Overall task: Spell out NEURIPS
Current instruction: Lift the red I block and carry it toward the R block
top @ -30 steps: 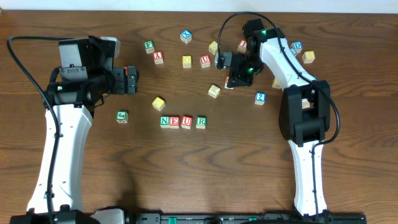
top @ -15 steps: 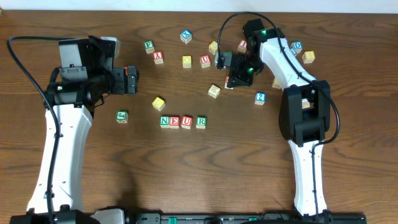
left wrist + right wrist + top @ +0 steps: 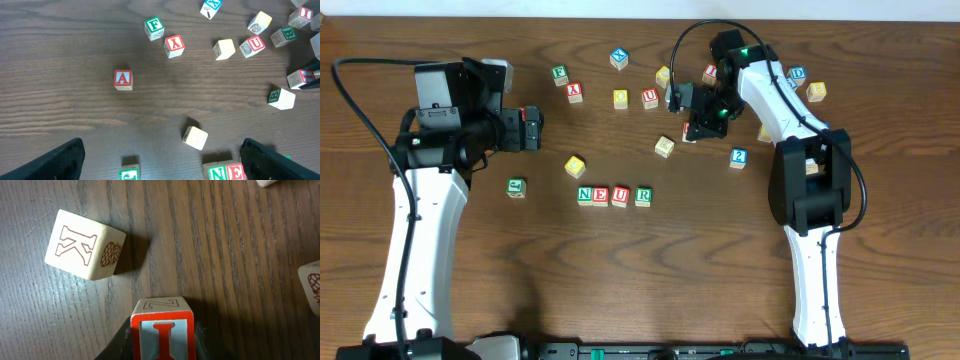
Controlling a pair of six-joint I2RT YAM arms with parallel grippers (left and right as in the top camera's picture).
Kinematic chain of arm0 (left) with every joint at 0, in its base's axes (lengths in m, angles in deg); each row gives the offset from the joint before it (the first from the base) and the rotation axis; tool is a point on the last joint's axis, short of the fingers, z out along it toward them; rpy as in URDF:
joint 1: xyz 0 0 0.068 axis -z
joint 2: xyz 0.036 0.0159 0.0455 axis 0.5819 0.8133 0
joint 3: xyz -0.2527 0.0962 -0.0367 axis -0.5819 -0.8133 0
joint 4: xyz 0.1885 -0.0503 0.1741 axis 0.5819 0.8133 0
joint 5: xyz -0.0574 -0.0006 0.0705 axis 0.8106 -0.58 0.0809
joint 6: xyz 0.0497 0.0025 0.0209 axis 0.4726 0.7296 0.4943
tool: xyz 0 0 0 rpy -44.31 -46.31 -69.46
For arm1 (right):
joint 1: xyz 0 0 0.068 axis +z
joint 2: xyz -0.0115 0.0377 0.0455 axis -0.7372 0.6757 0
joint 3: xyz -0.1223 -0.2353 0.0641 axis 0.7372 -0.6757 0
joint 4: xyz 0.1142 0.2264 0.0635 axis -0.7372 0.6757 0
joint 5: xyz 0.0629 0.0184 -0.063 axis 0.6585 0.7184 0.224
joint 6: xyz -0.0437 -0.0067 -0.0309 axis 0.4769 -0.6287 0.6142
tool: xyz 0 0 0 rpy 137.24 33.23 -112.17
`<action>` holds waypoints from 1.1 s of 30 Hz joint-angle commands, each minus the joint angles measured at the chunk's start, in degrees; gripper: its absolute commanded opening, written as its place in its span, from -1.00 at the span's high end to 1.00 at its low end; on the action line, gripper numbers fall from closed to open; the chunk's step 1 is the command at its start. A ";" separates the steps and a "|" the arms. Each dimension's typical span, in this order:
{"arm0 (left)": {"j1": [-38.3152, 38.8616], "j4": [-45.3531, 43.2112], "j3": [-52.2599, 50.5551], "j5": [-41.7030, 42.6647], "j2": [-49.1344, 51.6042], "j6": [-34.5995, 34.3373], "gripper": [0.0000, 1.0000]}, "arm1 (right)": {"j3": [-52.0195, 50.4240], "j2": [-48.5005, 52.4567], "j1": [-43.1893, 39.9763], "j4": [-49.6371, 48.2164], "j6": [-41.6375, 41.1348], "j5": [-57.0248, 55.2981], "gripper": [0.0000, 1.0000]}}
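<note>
Dark brown wood-grain counter [image 3: 700, 270] fills the overhead view, with loose letter cubes scattered across its upper half. We see the white right arm [image 3: 790, 110] reaching into the upper right of the frame. Its right end effector [image 3: 691, 130] is clamped on the small wooden cube with a red I [image 3: 162, 330], and the wrist view shows dark fingers pressing on both of its sides. The left end effector [image 3: 533, 128], at the upper left, hangs with its fingers wide apart and holds nothing. Just below centre lies the row of four wooden cubes reading N, E, U, R [image 3: 643, 198], in a line with small gaps beside the U.

We judge the step in hand to be carrying the I cube to the free spot just right of the green R cube [image 3: 642, 195]. To do it well, we would raise it clear of its neighbours, among them the pale wooden K cube [image 3: 82, 245] nearby. We would then travel toward the lower left, bring the I face up and upright to match the row, and set it down beside the R without nudging the line. Release should come only once it rests flat.

The cube is pale wood. One face has a red border and a bold red I on a light panel; the adjoining face carries an outlined Z. It still sits on the counter.
</note>
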 commanded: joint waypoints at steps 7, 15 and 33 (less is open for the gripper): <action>-0.20 0.02 1.31 0.72 -0.22 -0.07 -0.95 | 0.13 0.83 -0.02 0.00 3.15 -3.02 0.57; -0.20 0.02 1.31 0.72 -0.22 -0.09 -0.95 | 0.15 0.83 0.46 -0.02 3.13 -4.96 0.63; -0.20 0.02 1.31 0.72 -0.22 -0.09 -0.95 | 6.99 0.70 0.61 5.62 1.42 -5.11 0.78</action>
